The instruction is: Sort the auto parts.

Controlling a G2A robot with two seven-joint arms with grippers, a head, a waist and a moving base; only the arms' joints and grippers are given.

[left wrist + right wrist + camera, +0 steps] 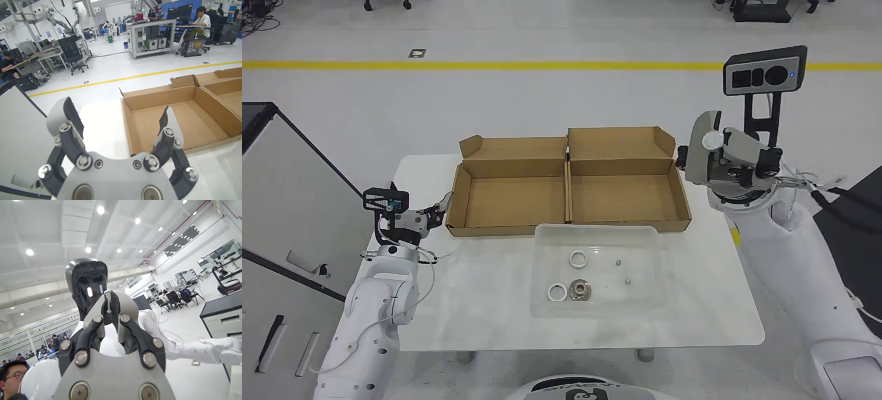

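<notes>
White table (492, 310) is seen from above on a pale workshop floor crossed by a yellow line (542, 65). Two open cardboard boxes are set side by side toward 12 o'clock on the table, their inner walls touching: the left box (507, 200) and the right box (627, 198). A clear plastic tray (642, 250) is placed just in front of them, toward 6 o'clock, beside the near walls of both boxes.

Loose parts are held in the tray. A white ring (578, 259) is seen near the tray's middle. A second white ring (558, 293) lies toward 7 o'clock of it, just beside a grey metal piece (581, 291). Two tiny bits (619, 262) (630, 283) are seen toward 3 o'clock of these, too small to be identified.

The left gripper (117, 106) is held at 9 o'clock of the table, by the outer corner of the left box, with its jaws spread wide and nothing between them.

The right gripper (109, 296) is raised at 2 o'clock, off the outer end of the right box, and is turned upward. Its jaws are closed narrowly on a threaded bolt (108, 302), which is gripped along its shaft.
</notes>
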